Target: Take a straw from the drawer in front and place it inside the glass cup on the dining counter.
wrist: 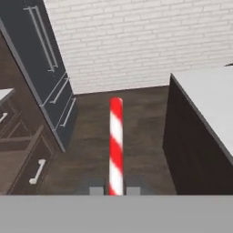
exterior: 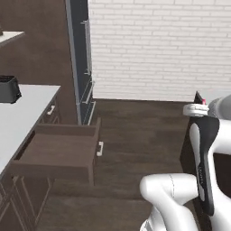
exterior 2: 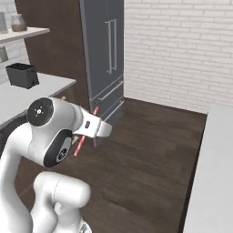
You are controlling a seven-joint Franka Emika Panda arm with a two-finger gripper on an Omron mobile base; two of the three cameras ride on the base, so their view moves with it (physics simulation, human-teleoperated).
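Item: straw (wrist: 116, 145), red-and-white striped, held in my gripper (wrist: 114, 190); my two fingertips are pinched tight near its middle, and it stands crosswise to the fingers, its upper end pointing up in the hand view. In the right base view a short striped length of it shows on either side of my wrist, slanting above the wood floor. Item: drawer (exterior: 58, 153), dark brown, pulled out and standing open under the white worktop at the left, pale bar handle on its front; I see nothing lying in the part of its inside that shows. Item: dining counter (wrist: 207, 98), white top on a dark base, off to the right of the hand and well apart from the straw. Item: cup, not found in these pictures; I cannot tell where on the counter it stands. Step in hand, as I judge it: pick-up done, carry under way, with the straw in the air between drawer and counter. Next move calls for: swinging or driving on toward the counter until the cup shows, turning the hand so the straw hangs near upright, centring its lower end over the rim, lowering it in, and only then parting the fingers. Note: a thin straw can twist in a pinch, so I would carry it slowly.
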